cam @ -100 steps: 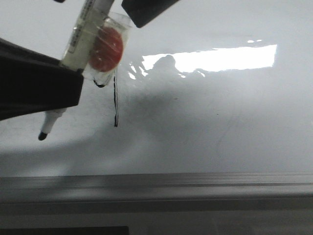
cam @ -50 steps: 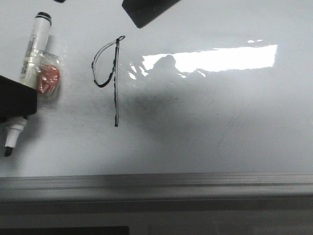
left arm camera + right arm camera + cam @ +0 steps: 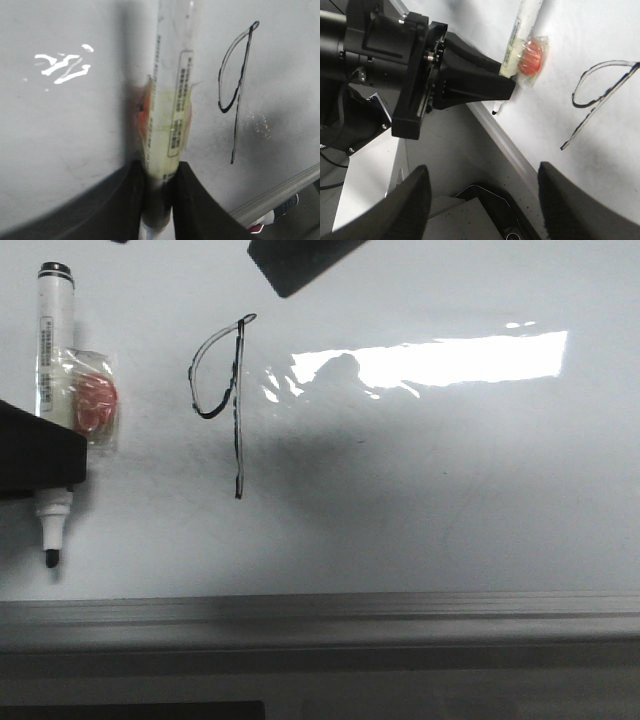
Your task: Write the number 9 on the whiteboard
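Observation:
The number 9 (image 3: pixel 238 440) is drawn in thin black line on the whiteboard (image 3: pixel 450 470), with a narrow loop and a long stem. It also shows in the left wrist view (image 3: pixel 241 100) and the right wrist view (image 3: pixel 599 106). My left gripper (image 3: pixel 40 455) is shut on a white marker (image 3: pixel 52 350) with a red piece (image 3: pixel 95 405) taped to it, left of the 9. Its black tip (image 3: pixel 50 558) points toward the front frame. The left wrist view shows the fingers (image 3: pixel 159 190) clamping the marker (image 3: pixel 172 90). My right gripper (image 3: pixel 482 200) is open and empty.
The grey metal frame (image 3: pixel 320 625) runs along the board's front edge. A dark part (image 3: pixel 300 260) hangs over the board's top edge. Another marker (image 3: pixel 280 212) lies beyond the frame. A dark tray (image 3: pixel 490 205) sits below the board.
My left gripper has moved left with the marker, away from the 9, and the marker has turned nearly straight. The whole 9 is now uncovered.

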Available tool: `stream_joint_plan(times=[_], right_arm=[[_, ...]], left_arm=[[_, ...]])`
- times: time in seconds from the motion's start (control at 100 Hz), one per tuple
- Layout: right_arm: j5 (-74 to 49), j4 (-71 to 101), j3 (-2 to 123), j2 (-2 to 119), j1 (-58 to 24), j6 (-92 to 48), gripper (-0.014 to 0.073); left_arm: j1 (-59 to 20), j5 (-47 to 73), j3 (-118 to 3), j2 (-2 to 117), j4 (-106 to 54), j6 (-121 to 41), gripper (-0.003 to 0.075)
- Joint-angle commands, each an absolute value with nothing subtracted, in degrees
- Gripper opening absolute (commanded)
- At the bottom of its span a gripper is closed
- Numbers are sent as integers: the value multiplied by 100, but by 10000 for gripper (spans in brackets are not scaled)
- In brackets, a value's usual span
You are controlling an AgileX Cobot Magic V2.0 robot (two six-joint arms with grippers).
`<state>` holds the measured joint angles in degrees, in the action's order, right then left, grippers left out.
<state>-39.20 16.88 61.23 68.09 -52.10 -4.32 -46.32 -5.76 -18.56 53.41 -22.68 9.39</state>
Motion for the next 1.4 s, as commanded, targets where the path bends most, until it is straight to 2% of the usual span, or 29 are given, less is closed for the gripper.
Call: stream_joint_plan(times=[0.0,0.19,0.39,0.48,0.59,0.68,0.8,0.85,0.98,1.15,1.39], right_arm=[[-3672,1790,6336,6698,-5216,-440,398],[-3719,1790,6336,6698,-5216,-440,398],[-3707,1755,6336,6698,-5216,-440,386],[-3692,1676,6336,6674,-5216,-440,306],[-3543,1547,6312,6500,-5216,-440,91],[-3213,1336,6137,6223,-5216,-440,-74],[-2457,1037,5457,5593,-5216,-450,-63],[-2083,887,5076,5251,-5216,-450,-63],[-1128,447,3988,4267,-5216,-450,-63],[-54,253,2409,2752,-5216,-450,-63],[132,225,989,1185,-5216,-463,-63]], left_arm=[[-4594,-901,-2002,5395,-2346,991,-20],[-4594,-939,-2002,5395,-2346,998,4],[-4594,-947,-2002,5333,-2346,998,225],[-4594,-947,-2002,5211,-2346,998,303],[-4594,-935,-2002,4960,-2346,998,335],[-4594,-928,-2002,4648,-2346,998,335],[-4594,-735,-2002,4080,-2325,998,313],[-4594,-621,-2002,3769,-2251,998,249],[-4594,-418,-1953,3021,-1623,998,-24],[-4594,-405,-1635,2071,-1386,988,-20],[-4594,-363,-1056,1352,-1410,988,-20]])
